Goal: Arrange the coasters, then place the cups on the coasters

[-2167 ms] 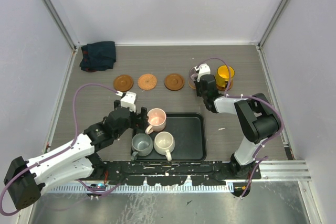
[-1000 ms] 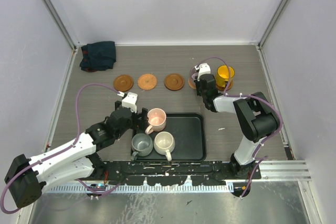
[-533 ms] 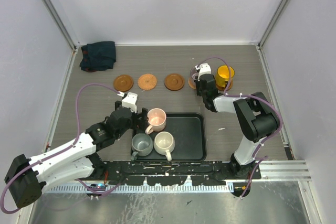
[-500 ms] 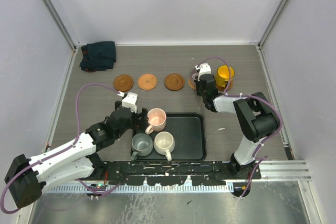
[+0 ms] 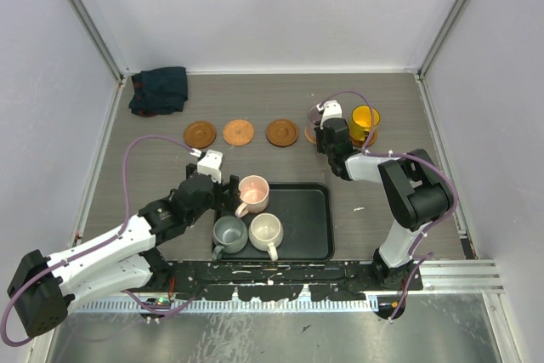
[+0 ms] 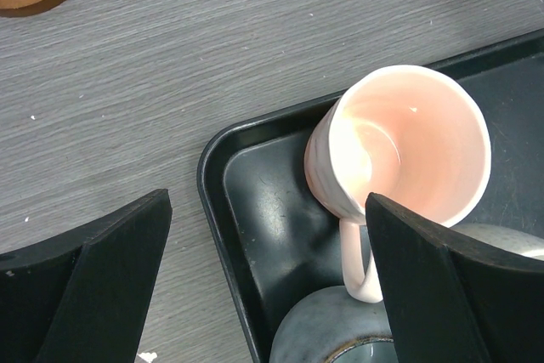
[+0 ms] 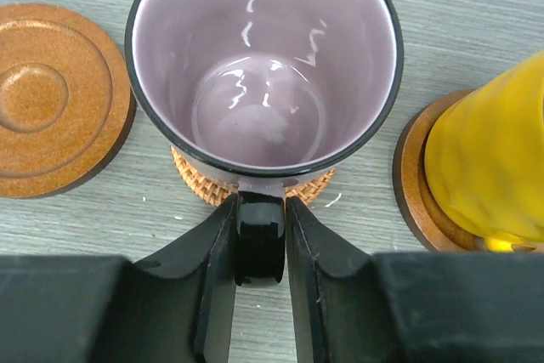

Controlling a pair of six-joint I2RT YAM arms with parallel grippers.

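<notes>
While right gripper pinches mauve cup beside yellow cup, left gripper gapes

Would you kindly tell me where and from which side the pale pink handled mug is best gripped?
Probably the rim, from above, one finger inside and one outside the wall facing the corner of the black rectangular tray. The pale pink handled mug stands upright, mouth open, and its handle points at the grey-green mug, which crowds it.

Mauve cup stands on a woven coaster, yellow cup on a brown coaster.
</notes>
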